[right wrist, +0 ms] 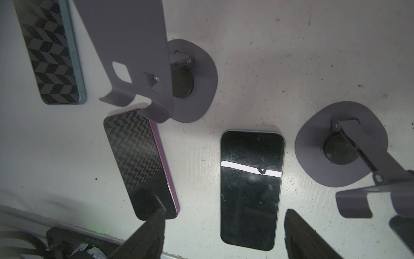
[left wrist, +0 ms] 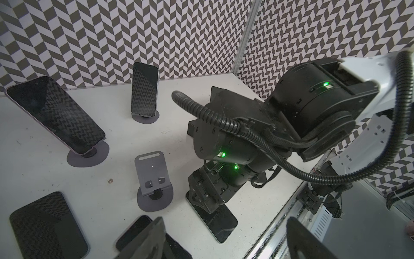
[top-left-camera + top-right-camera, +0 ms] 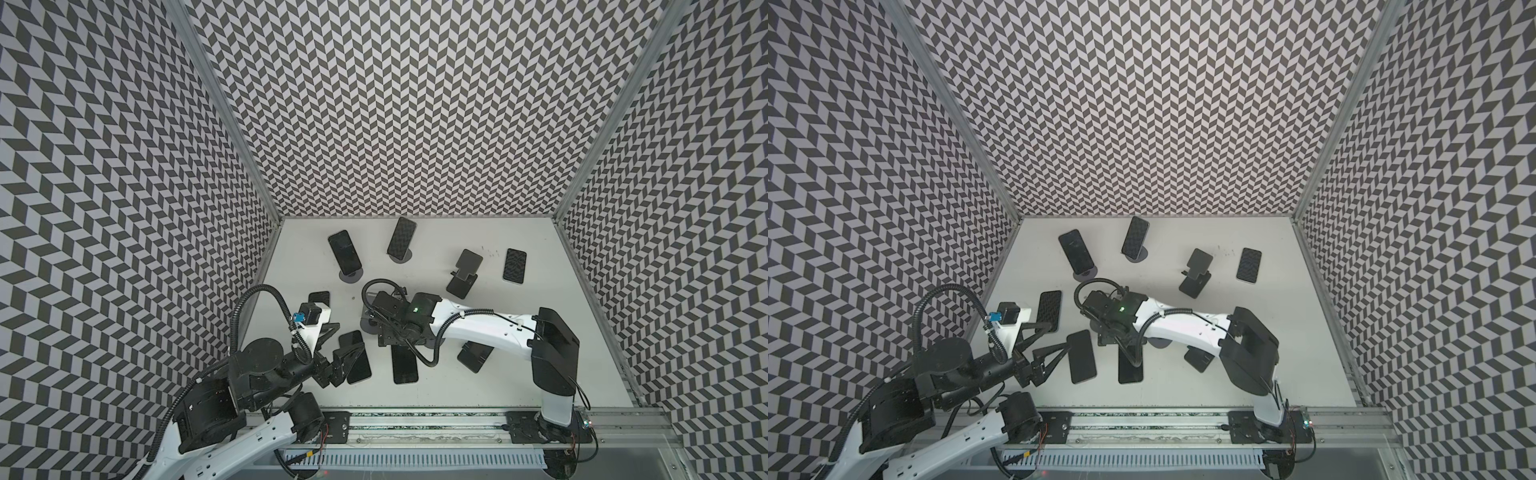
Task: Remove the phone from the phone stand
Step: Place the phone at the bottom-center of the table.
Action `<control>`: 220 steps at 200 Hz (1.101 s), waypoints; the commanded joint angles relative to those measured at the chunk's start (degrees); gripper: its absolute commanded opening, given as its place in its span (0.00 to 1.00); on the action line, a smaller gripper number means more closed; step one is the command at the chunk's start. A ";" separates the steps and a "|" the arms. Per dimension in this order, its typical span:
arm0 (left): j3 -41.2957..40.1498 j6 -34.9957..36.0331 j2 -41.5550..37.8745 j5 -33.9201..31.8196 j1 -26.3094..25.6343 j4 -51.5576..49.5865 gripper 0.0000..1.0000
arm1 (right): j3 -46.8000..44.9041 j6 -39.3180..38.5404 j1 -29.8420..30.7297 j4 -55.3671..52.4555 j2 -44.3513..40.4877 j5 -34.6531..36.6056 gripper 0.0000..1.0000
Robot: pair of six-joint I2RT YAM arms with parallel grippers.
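In both top views the right arm (image 3: 478,328) covers most of a dark slab (image 3: 474,358) at 5 o'clock on the bench (image 3: 511,386) — phone or stand plate, it cannot be told. In a top view the left wrist (image 3: 316,318) hides all but one end of a phone (image 3: 319,297) at 9 o'clock. In the right wrist view the fingers (image 1: 298,235) of the right gripper (image 1: 224,207) are blurred and cut off by the frame edge.

White arm links (image 3: 478,328), black joints (image 3: 555,345), corrugated cables (image 2: 202,109)
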 commanded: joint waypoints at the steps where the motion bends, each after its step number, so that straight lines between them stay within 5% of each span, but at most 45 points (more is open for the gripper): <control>1: 0.68 0.01 1.21 -1.03 -0.15 -0.63 0.85 | 1.54 0.52 -0.19 -0.47 -2.26 1.44 0.82; 220: 3.43 -4.47 5.30 -3.94 -0.22 6.10 0.84 | 5.15 -3.09 -1.68 -2.66 -7.27 4.71 0.82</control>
